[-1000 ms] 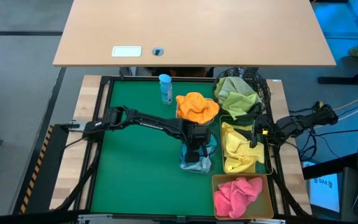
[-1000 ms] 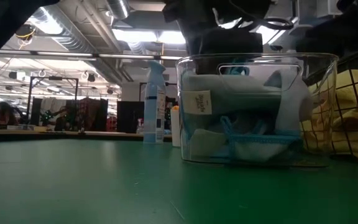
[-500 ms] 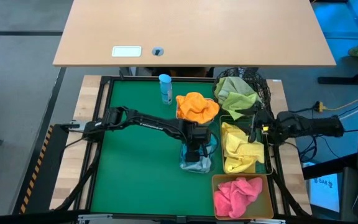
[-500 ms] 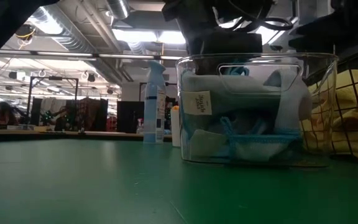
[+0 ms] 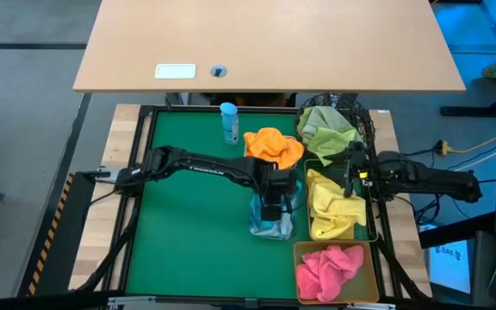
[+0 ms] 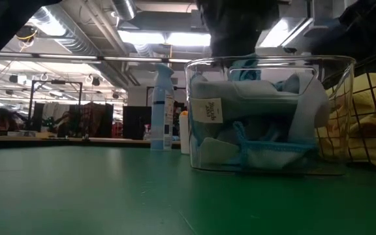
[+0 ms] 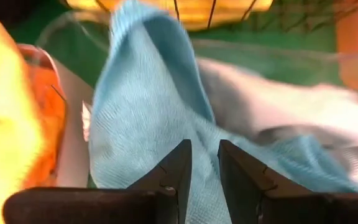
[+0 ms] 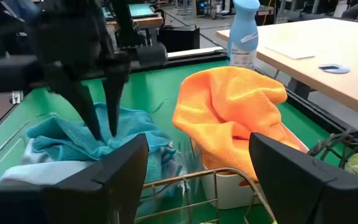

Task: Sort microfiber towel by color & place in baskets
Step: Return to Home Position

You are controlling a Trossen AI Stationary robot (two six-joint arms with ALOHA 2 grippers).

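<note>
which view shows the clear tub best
The low view: the clear tub stands side-on, whole, blue towels showing through its wall. In the high view the left gripper covers part of it; the wrist views show mostly its towels.

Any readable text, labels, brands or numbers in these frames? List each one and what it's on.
None can be quoted.
On the white tag of a towel in the clear tub: print, too small to read.
On the spray bottle: a label, too blurred to read.
On the white label on the wooden desk: no legible text.
</note>
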